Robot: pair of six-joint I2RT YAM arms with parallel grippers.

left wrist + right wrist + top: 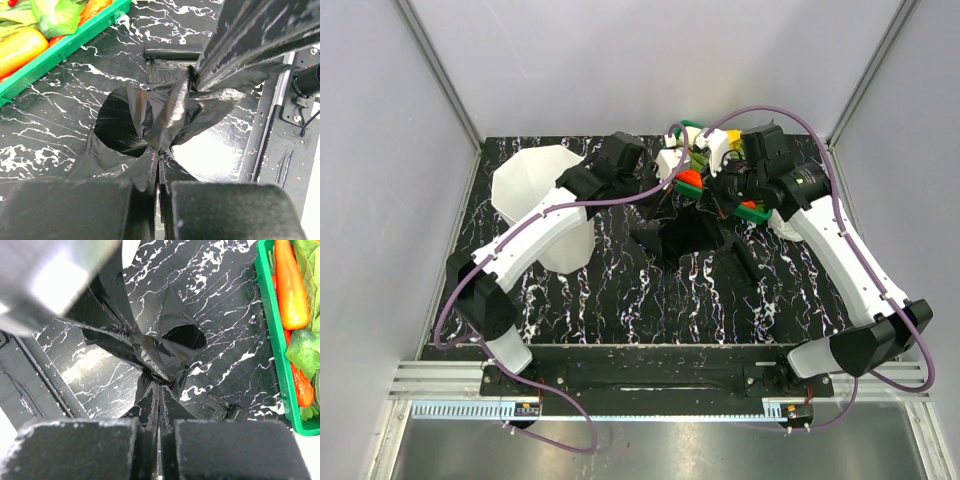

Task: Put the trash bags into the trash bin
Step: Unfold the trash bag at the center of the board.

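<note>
Matte black fingers (75,210) of the left gripper (159,186) fill the bottom of the left wrist view. They are pressed together on a pleated fold of the bag (165,115). Its thin, glossy black film rises from that pinch in sharp creases. On the side toward the tray (75,41) it opens into a rounded dark mouth. A dark, streaky shape crosses the upper right corner close to the lens; I cannot tell whether it is film or arm.

The right gripper (159,422) is likewise clamped on gathered film, and its pads (235,452) look grainy at the edges. From there the film twists into a crumpled knot with shiny ridges and another hollow opening. In the top view the bag is stretched between the two grippers as a crinkled black sheet, just in front of the tray.

A small, tight black bundle (172,51) lies flat on the table (620,290), near the tray and apart from the spread bag.

The tray is shallow green plastic with a straight raised rim. It holds a smooth orange carrot (290,285) and wrinkled green leaves (306,347).

The bin (540,205) stands well to the left of the tray, milky translucent white with flat faceted walls. The left arm passes over its right side. The bag is outside the bin.

The table is glossy black, veined with thin white marble lines.
</note>
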